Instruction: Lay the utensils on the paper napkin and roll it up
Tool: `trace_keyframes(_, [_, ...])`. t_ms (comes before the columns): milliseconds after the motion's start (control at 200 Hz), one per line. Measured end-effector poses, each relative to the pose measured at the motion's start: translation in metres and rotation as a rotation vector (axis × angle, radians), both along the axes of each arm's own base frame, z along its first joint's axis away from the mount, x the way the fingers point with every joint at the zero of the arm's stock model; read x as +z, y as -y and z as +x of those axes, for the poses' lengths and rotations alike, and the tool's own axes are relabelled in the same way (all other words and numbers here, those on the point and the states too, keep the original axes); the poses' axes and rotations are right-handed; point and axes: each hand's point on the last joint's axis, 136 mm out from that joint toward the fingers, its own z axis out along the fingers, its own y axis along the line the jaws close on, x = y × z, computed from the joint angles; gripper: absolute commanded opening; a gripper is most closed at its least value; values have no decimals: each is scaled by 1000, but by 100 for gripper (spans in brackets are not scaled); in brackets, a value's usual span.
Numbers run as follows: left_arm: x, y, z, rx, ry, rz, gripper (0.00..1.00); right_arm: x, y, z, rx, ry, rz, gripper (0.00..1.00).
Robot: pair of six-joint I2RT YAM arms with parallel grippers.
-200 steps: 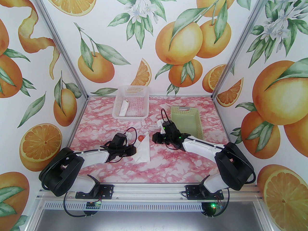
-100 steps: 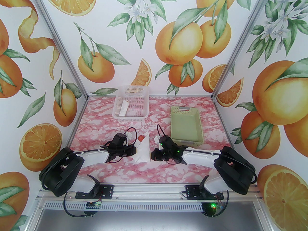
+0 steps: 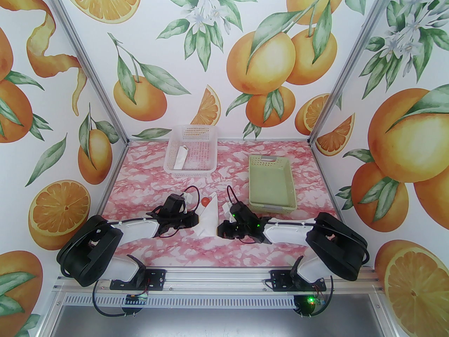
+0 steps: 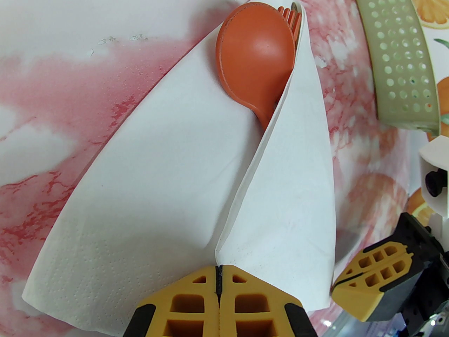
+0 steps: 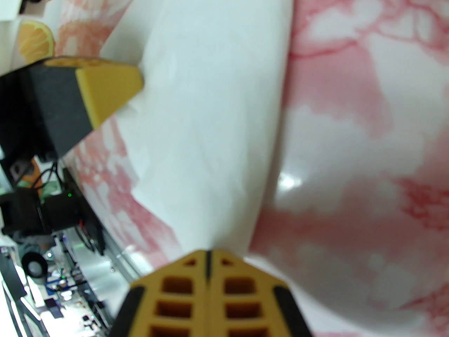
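Note:
The paper napkin (image 3: 209, 217) lies mid-table as a white cone, its right flap folded over the utensils (image 4: 298, 174). The red-orange spoon (image 4: 257, 54) pokes out at the far tip, with the orange fork tines (image 4: 291, 14) just behind it. The knife is hidden under the fold. My left gripper (image 4: 219, 283) is shut, its tips pressed on the napkin's near edge where the flap ends. My right gripper (image 5: 208, 269) is shut and touches the napkin's near right corner; its fingers (image 4: 372, 276) sit beside the left ones.
A white mesh basket (image 3: 196, 133) at the back holds another slim white paper roll (image 3: 180, 158). A green perforated basket (image 3: 272, 207) stands right of centre, close behind the right arm. Pink marbled tabletop surrounds the napkin.
The right arm has swung from beside the green basket toward the near left, down to the napkin's near right corner. The left arm and the napkin have stayed put.

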Motion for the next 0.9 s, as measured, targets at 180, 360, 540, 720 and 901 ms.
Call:
trace_keyframes(180, [0, 0, 0, 1, 0, 1, 2, 0, -1, 0, 0, 1, 5, 0])
trace_keyframes(360, [0, 0, 0, 1, 0, 1, 2, -2, 0, -3, 1, -6, 0, 0])
trace_keyframes(540, [0, 0, 0, 1, 0, 1, 2, -4, 1, -4, 3, -8, -4, 0])
trace_keyframes(720, [0, 0, 0, 0, 0, 2, 2, -11, 2, -6, 4, -22, -20, 0])
trace_keyframes(901, [0, 0, 0, -3, 1, 2, 2, -13, 2, -7, 8, -25, -23, 0])
